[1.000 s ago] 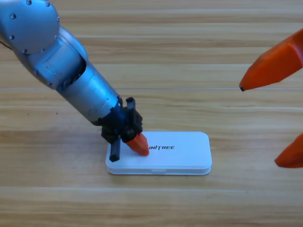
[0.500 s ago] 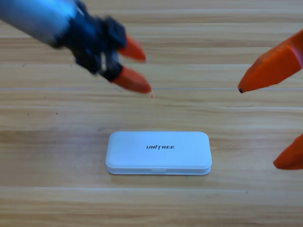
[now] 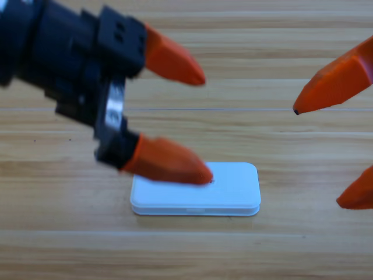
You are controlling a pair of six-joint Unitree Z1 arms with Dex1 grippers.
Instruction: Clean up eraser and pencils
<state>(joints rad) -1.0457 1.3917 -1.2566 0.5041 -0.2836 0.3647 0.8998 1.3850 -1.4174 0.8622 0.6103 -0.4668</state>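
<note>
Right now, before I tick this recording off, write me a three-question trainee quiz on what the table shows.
1. True or false: the flat white plastic case with rounded corners lies with its lid closed on the wooden table.
2. Multiple choice: where is the left gripper? A) resting flat on the wood beside the case; B) large in the upper left, jaws apart, its lower orange jaw overlapping the case's left part in the picture; C) out of view.
3. Fill in: the right gripper waits at the picture's ____ edge, only its two orange jaw tips showing.

Key: 1 true; 2 B; 3 right. No eraser or pencils are visible.
</note>
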